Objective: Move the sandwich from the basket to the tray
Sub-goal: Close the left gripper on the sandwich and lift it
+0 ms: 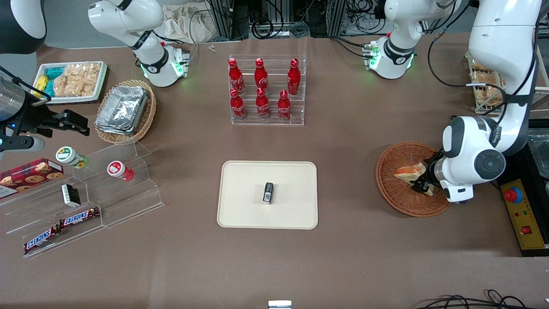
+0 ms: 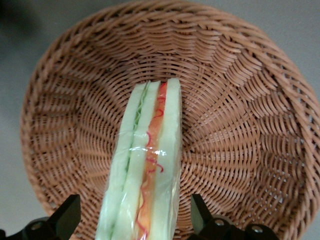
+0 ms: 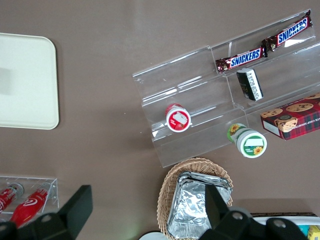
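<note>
The sandwich, a clear-wrapped white-bread wedge with orange and green filling, stands on edge in the reddish-brown wicker basket toward the working arm's end of the table. My left gripper is over the basket. In the left wrist view the gripper is open, with one black finger on each side of the sandwich and a gap showing on both sides. The basket fills that view. The cream tray lies mid-table, with a small dark box on it.
A rack of red cola bottles stands farther from the front camera than the tray. A yellow control box lies beside the basket. Toward the parked arm's end are a clear snack stand, a tan basket of foil containers and a white snack tray.
</note>
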### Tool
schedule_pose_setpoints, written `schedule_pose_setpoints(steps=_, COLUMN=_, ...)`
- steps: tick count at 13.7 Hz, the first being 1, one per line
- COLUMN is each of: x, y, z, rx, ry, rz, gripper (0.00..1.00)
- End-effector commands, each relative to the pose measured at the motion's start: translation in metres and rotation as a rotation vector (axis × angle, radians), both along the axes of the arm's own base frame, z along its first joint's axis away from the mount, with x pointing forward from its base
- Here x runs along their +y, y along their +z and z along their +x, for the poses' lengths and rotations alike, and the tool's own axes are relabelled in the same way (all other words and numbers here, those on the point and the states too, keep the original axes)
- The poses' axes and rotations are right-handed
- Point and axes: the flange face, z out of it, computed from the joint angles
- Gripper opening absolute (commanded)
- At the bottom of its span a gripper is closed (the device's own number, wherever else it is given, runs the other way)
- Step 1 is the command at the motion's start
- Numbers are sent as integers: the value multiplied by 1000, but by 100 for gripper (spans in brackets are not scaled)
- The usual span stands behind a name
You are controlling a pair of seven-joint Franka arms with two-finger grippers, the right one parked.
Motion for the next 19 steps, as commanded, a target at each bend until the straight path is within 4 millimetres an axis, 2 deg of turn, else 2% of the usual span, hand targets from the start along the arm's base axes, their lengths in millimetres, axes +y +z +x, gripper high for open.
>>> schedule_pose_setpoints(steps=1, x=0, y=-13, z=-6, rx=-25, ry=8, rz=14, gripper=98)
schedule_pose_setpoints(steps=2, x=5, y=-17, z=-5, rx=-23, ry=16, rz=17, gripper=94)
schedule_pose_setpoints(steps=3, x=5, y=-17, z=-3, rx=-25, ry=4, rz=24, gripper=80)
schedule_pose_setpoints(steps=4, x=4, y=-15, z=1, rx=-36, ry=-27, rz=52, gripper=50)
schedule_pose_setpoints(steps=6, x=3, y=-9, z=5, rx=-55, ry=-53, rz=82, gripper=13)
schedule_pose_setpoints(steps=7, x=1, y=-4, z=6, rx=-69, ry=-67, rz=89, gripper=0)
schedule_pose_setpoints(steps=10, x=1, y=10, z=10, rx=-93, ry=-101, rz=105, gripper=0)
schedule_pose_setpoints(steps=12, x=2, y=30, z=12, rx=-117, ry=-145, rz=103, gripper=0)
schedule_pose_setpoints(steps=17, x=1, y=116, z=22, rx=-159, ry=-309, rz=111, gripper=0)
schedule_pose_setpoints(steps=18, x=-4, y=139, z=24, rx=-134, ry=-349, rz=106, gripper=0)
schedule_pose_setpoints(steps=19, x=-13, y=172, z=24, rx=-109, ry=-400, rz=102, gripper=0)
